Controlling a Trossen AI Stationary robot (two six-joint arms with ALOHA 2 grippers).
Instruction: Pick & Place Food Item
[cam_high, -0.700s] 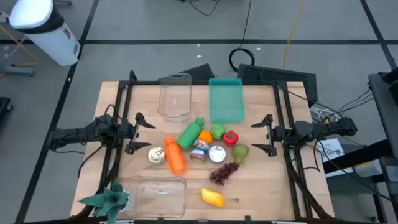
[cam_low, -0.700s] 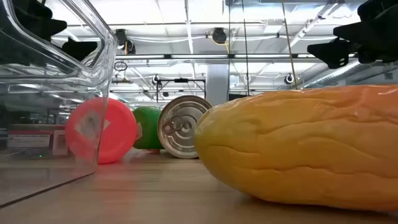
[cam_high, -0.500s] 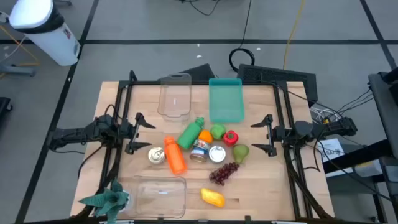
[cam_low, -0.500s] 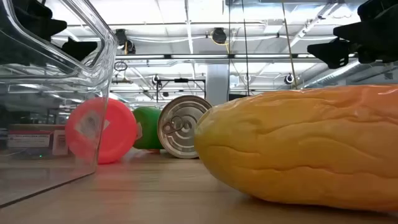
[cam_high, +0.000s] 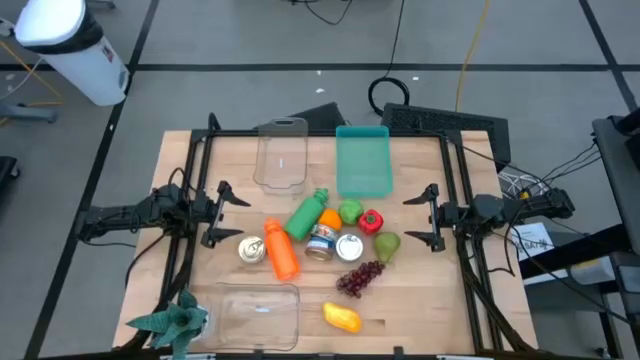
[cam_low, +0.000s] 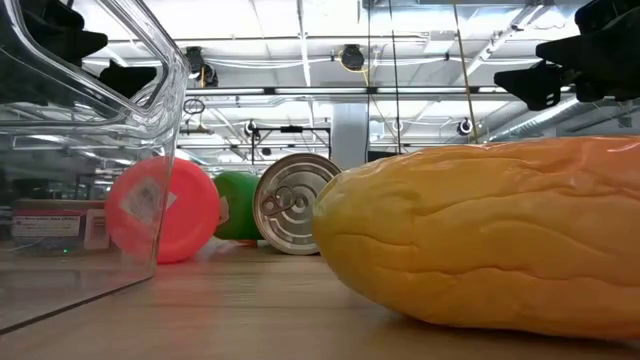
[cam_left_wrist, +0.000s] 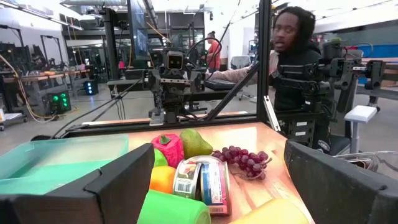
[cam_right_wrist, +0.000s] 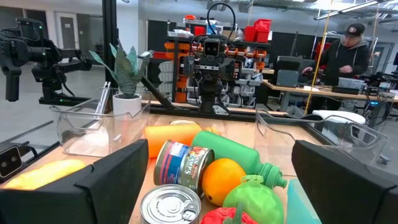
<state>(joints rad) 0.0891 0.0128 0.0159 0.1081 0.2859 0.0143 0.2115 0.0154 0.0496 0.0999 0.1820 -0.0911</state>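
Status: not begun | food items (cam_high: 325, 235) heaped mid-table (cam_high: 430, 300), none held | left gripper (cam_high: 222, 213) jaws wide, empty | right gripper (cam_high: 426, 217) jaws wide, empty | all picking, placing remains

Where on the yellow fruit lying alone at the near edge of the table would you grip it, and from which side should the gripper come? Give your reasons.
Grip the yellow fruit across its narrow middle, coming straight down from above. It lies flat and elongated on the table, with bare wood all round, so open fingers could probably straddle its short width. The clear container beside it and the grapes stand apart, leaving room.
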